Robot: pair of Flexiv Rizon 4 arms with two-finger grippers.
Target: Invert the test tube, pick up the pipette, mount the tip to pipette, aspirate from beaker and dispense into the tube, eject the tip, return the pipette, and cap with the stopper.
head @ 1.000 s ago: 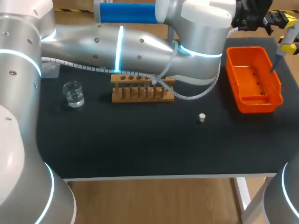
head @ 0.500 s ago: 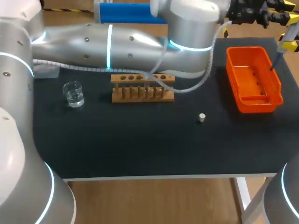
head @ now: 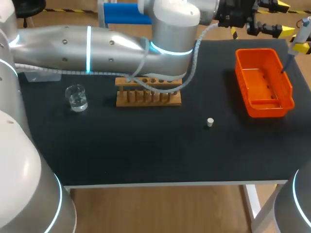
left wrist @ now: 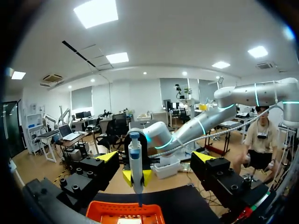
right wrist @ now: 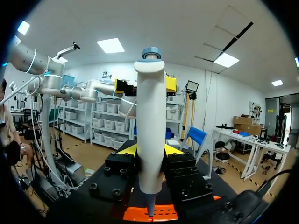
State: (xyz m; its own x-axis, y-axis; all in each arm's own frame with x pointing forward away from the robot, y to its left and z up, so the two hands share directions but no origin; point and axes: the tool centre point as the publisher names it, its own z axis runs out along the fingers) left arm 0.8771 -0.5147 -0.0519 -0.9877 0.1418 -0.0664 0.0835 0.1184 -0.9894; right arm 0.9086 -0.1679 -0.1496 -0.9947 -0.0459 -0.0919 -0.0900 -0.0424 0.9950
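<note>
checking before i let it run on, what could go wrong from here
The cable on the left arm hangs loose and could snag. The left gripper, open, is close to the pipette held in the right gripper; they might collide.

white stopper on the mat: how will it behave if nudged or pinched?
The stopper looks tiny, so it is probably very light; a nudge would likely skid or topple it. It seems round and stands on end on the black table, so once tipped it may roll. Its material is too small to tell.
</note>
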